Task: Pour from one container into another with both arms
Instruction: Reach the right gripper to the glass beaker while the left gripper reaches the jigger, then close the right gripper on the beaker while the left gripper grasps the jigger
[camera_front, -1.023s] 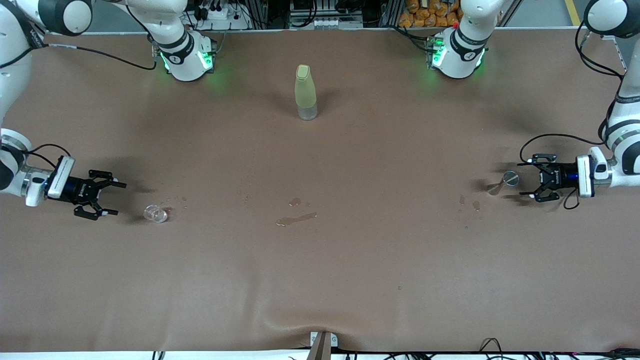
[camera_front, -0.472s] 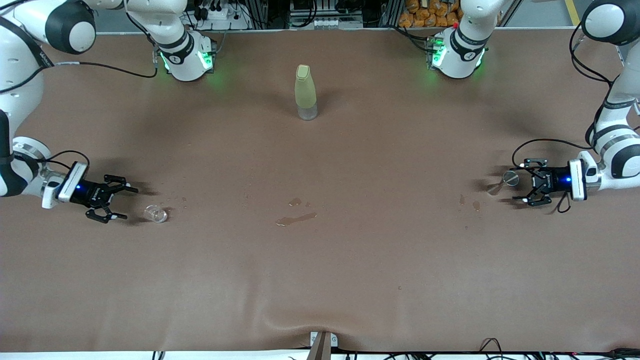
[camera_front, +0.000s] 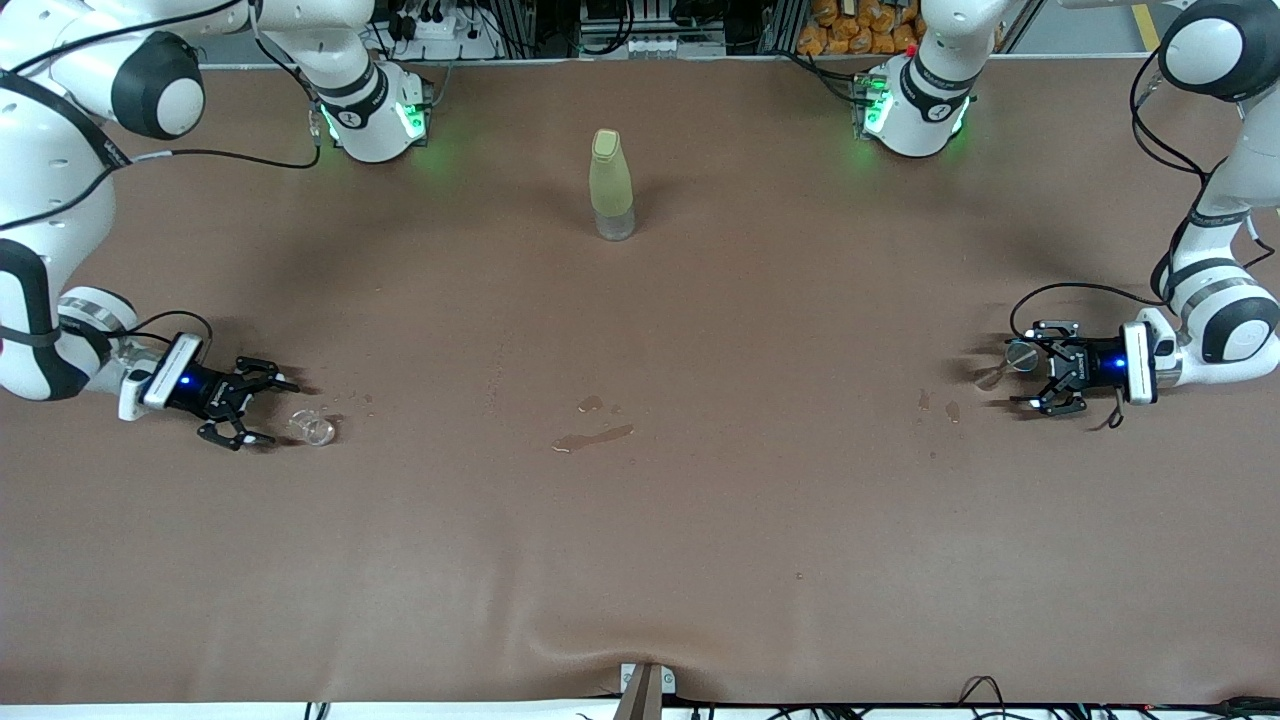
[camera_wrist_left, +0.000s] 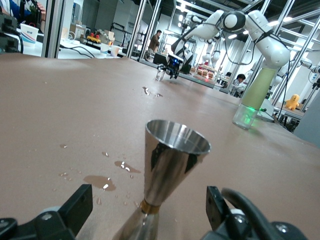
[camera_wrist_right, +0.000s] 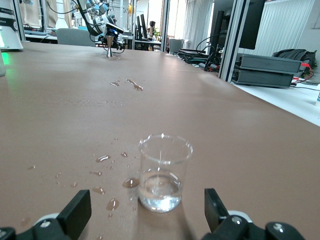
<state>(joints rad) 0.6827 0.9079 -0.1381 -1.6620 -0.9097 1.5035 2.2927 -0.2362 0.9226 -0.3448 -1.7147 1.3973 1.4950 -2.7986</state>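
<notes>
Brown desk (camera_front: 640, 520) was splashed already. Right end effector (camera_front: 262, 410) gaped empty beside the glass beaker (camera_front: 312, 428) near its end edge; left end effector (camera_front: 1030, 378) gaped empty around the steel jigger (camera_front: 1012, 360). Both looked light and slick; I'd grip mid-body, gently on the glass.

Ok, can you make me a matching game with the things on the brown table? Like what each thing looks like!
Things:
1. glass beaker
2. metal jigger
3. bottle
4. puddle

Descriptions:
A. shiny silver, cone-shaped, standing between the open left gripper fingers
B. tall, yellow-green, standing between the two arm bases
C. clear, with a little liquid inside, just ahead of the open right gripper
D. flat wet patch in the middle of the table

Pairs: 1-C, 2-A, 3-B, 4-D
</notes>
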